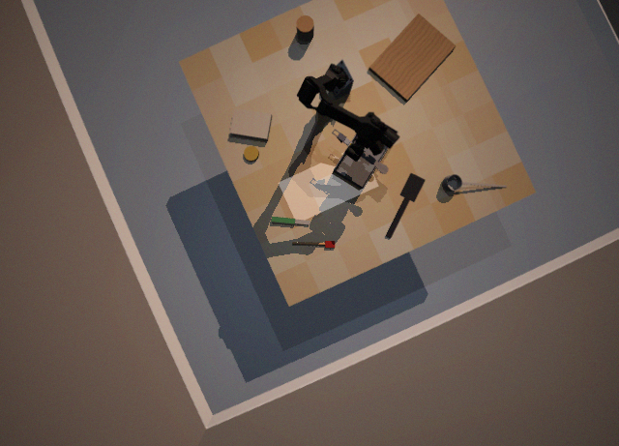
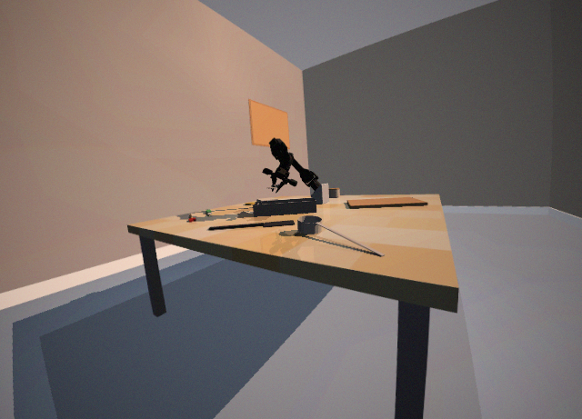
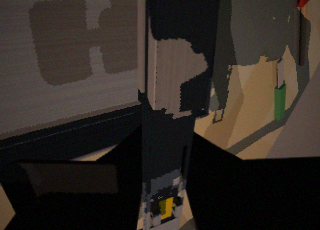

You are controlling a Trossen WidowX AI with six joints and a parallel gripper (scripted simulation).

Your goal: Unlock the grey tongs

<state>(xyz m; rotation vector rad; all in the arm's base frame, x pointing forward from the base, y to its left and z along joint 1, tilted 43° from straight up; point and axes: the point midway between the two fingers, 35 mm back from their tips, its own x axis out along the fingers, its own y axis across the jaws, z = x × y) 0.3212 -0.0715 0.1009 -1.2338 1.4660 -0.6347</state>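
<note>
1. Okay, your gripper (image 1: 355, 150) (image 2: 277, 187) (image 3: 161, 129) is clenched on the grey tongs (image 1: 341, 136) (image 2: 272, 187) (image 3: 172, 75), up above the roasting tin (image 1: 350, 175) (image 2: 285, 207) (image 3: 65, 126).
2. Long axis runs between your fingers, up and down the wrist view; can't tell its tilt.
3. I'd swing the tips down, then squeeze.
4. Wooden board (image 1: 412, 56) (image 2: 386, 202) sits well apart, so save that carry for after unlocking.

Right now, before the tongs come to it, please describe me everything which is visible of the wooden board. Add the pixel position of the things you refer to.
The wooden board (image 1: 412, 57) (image 2: 386, 202) is a plain rectangular slab, brown with wavy grain on top and darker sides. It lies flat on the table (image 1: 300, 282) (image 2: 399, 245) (image 3: 245, 100), one corner close to the table's edge. Nothing rests on it, and only the table touches it.
</note>
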